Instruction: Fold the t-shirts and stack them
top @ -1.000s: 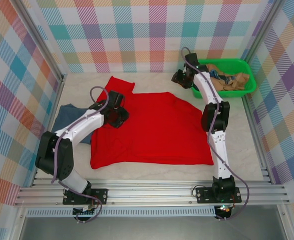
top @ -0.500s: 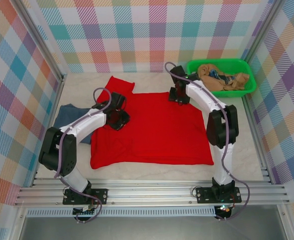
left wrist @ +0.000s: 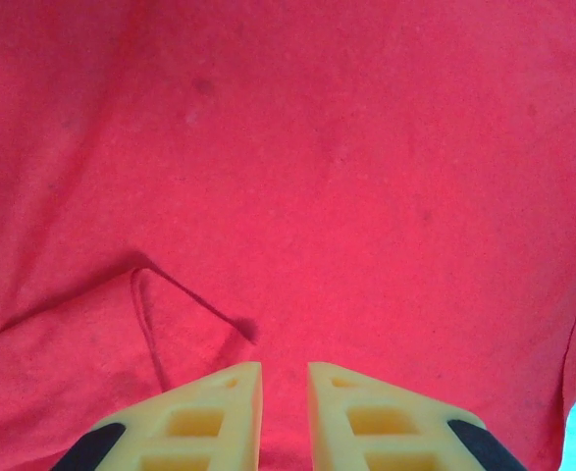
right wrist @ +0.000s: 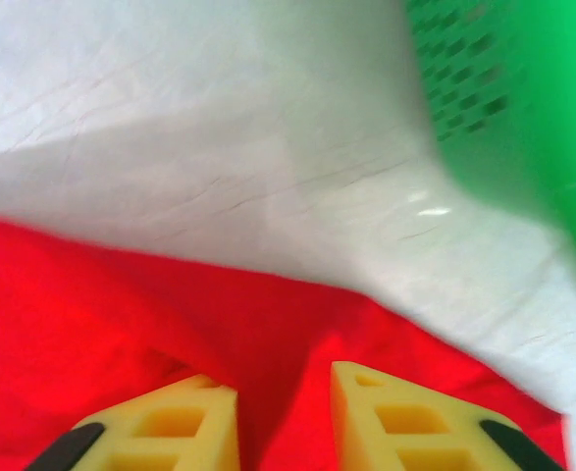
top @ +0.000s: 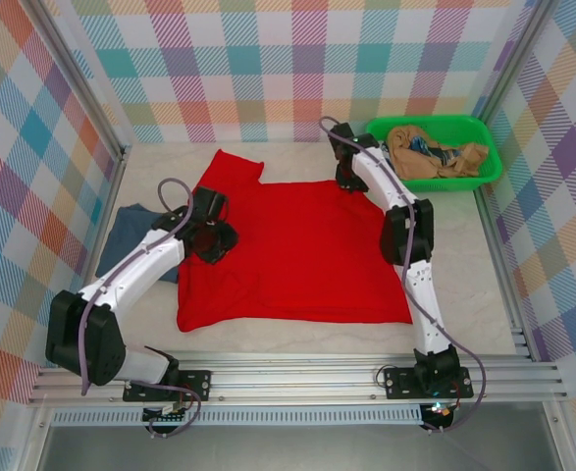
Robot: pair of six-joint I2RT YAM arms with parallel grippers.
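Right hand [right wrist: 285,383], jaws apart, straddles far edge of red t-shirt [top: 307,250]; left hand [left wrist: 285,371], narrow, above it.

Large cloth t-shirt [top: 297,255]: bright red, plain
Smaller cloth t-shirt [top: 128,235]: slate blue
Plastic basket [top: 430,122]: bright green
Table [top: 484,285]: pale cream, faintly veined
Enclosure walls [top: 268,69]: pastel plaid, many colours

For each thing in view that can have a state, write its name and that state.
Large red cloth t-shirt: spread out flat, not yet folded.
Slate-blue cloth t-shirt: lying left of the red one.
Green plastic basket: holding crumpled clothes.
Left gripper: partly open, above the red t-shirt.
Right gripper: open, astride the red t-shirt's far edge.
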